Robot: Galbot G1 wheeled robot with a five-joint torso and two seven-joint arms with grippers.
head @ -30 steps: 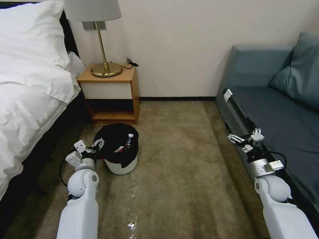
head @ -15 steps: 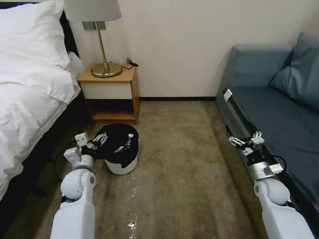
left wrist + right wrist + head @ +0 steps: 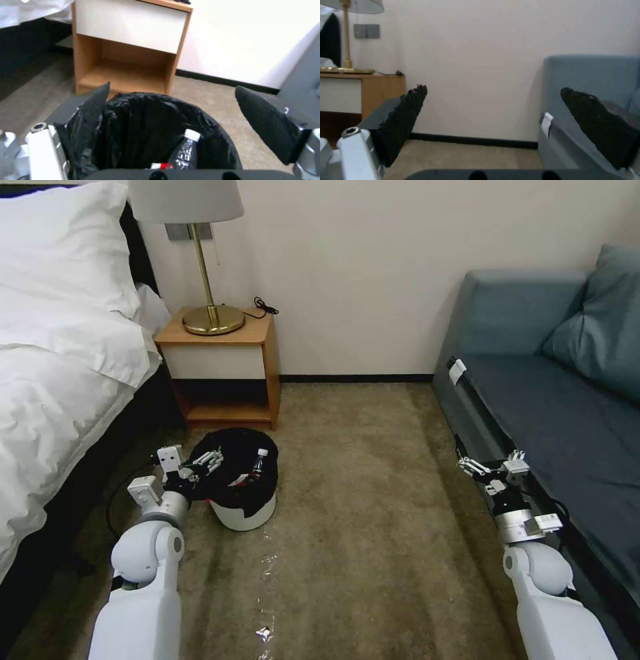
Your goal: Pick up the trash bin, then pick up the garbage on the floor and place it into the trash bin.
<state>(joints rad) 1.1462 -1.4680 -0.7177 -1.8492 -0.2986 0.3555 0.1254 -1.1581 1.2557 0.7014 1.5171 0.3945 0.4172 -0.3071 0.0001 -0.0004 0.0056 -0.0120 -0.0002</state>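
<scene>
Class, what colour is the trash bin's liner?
Black, over a white trash bin; the liner shows best in the left wrist view.

Left arm runs up from the lower left of the head view, forearm angled inward, wrist bent, left gripper (image 3: 210, 459) sitting left of centre with its fingers (image 3: 88, 106) spread wide apart. Right arm comes up the lower right edge, forearm near vertical, right gripper (image 3: 490, 467) at mid-height on the right, pointing up-left, fingers (image 3: 403, 120) likewise splayed with nothing between them.
</scene>
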